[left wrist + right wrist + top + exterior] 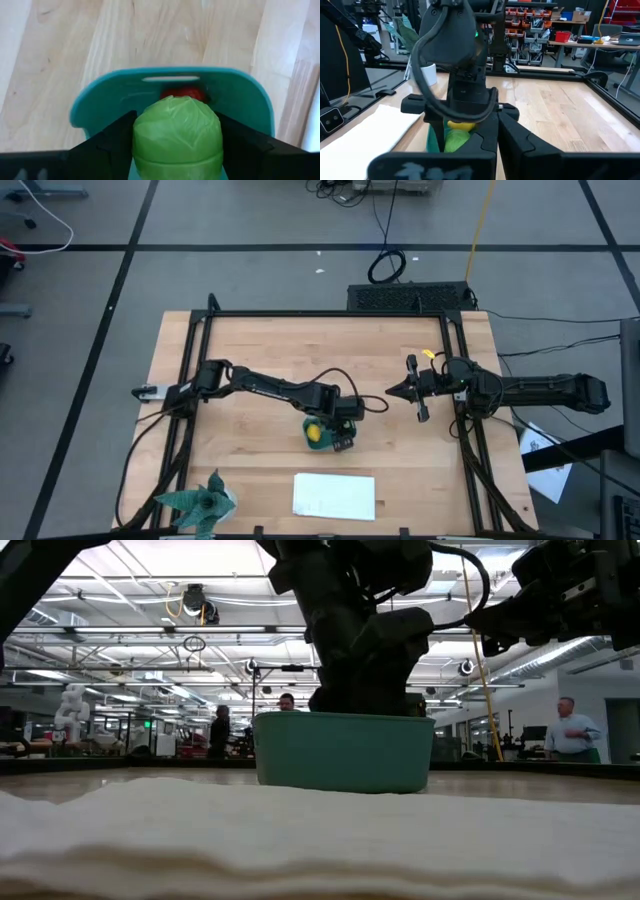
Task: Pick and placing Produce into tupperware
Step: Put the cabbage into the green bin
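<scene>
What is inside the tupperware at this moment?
A red fruit lies in the tupperware; a yellow one shows too. The left tool, gripping the green fruit, covers the remaining floor.

The left arm is stretched from the table's left edge toward the middle, with its wrist bent downward. The left gripper (177, 150) is held low near the table's centre, and its two dark fingers (107, 145) are closed against something gripped between them. The right arm is extended inward from the right edge and kept raised. The right gripper (392, 391) is pointed left, toward the left arm's wrist.
</scene>
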